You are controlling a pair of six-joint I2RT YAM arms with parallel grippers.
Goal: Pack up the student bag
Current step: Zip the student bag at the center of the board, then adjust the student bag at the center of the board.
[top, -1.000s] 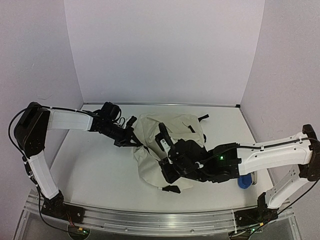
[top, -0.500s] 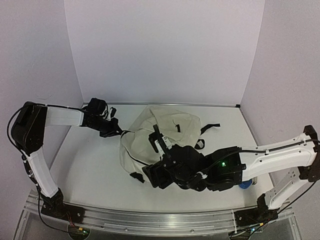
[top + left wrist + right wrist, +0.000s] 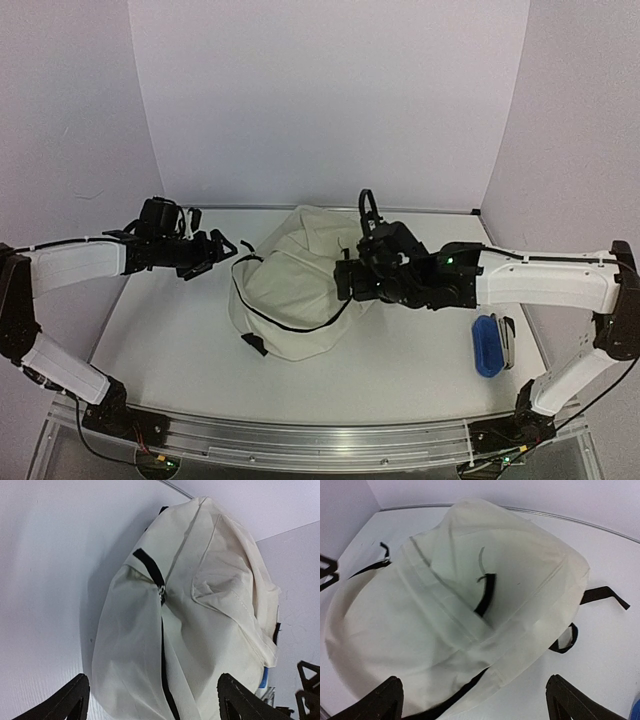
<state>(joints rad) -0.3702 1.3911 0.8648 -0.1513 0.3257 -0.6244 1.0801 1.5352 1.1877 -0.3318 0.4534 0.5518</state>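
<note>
The student bag [image 3: 290,295] is a cream canvas backpack lying slumped in the middle of the table, its black zipper line [image 3: 162,650] running down the side. My left gripper [image 3: 220,248] hovers just left of it, open, with nothing between the fingers; in the left wrist view the bag [image 3: 200,595] fills the space beyond my left gripper [image 3: 155,700]. My right gripper [image 3: 345,282] is over the bag's right side, also open and holding nothing. From the right wrist, the bag [image 3: 445,605] lies under my right gripper [image 3: 477,702], apart from the jaws.
A blue object [image 3: 486,346] with a grey-white item [image 3: 506,340] beside it lies at the table's right edge. Black straps [image 3: 602,595] trail from the bag toward the right. Walls close off the back and both sides.
Both grippers have opened and let go of the bag. The left arm has drawn back to the left, the right arm has moved up and right, and the bag has settled flatter.
</note>
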